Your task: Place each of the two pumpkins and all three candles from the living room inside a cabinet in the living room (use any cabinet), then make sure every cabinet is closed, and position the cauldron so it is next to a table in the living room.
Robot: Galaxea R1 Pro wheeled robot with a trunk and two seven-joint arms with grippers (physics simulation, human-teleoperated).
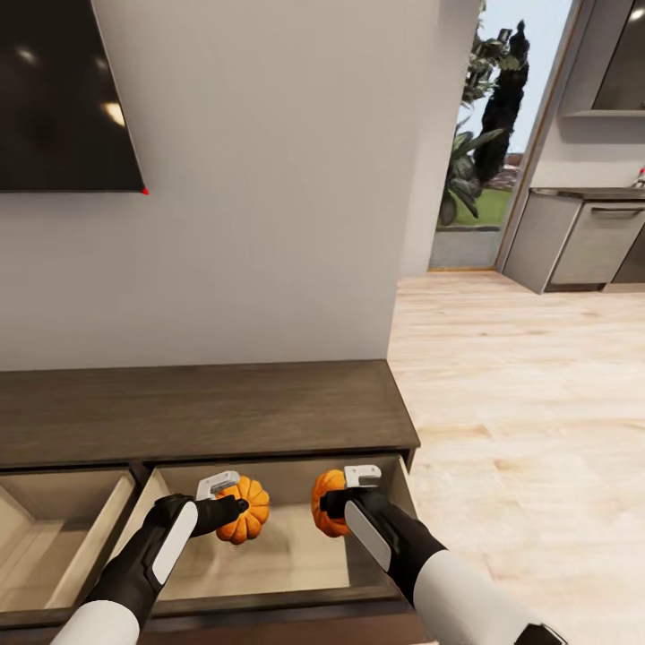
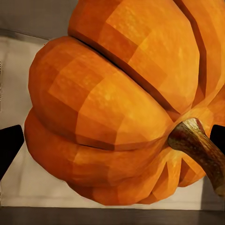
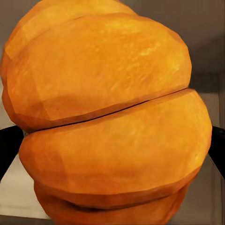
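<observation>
Two orange ribbed pumpkins hang inside the open right-hand drawer [image 1: 287,560] of the low dark-brown cabinet [image 1: 197,412]. My left gripper [image 1: 231,504] is shut on the left pumpkin [image 1: 249,512]. In the left wrist view this pumpkin [image 2: 108,117] shows its brown stem [image 2: 199,150] between dark fingertips [image 2: 9,147]. My right gripper [image 1: 345,493] is shut on the right pumpkin [image 1: 322,502], whose ribbed side [image 3: 108,122] sits between dark fingertips [image 3: 8,150] in the right wrist view. I cannot tell whether either pumpkin touches the drawer floor. The candles and the cauldron are out of view.
A second drawer [image 1: 54,528] stands open to the left. A dark TV screen [image 1: 63,90] hangs on the white wall above the cabinet. To the right lies light wood floor [image 1: 520,403], with a glass door [image 1: 493,134] and grey kitchen units [image 1: 591,237] beyond.
</observation>
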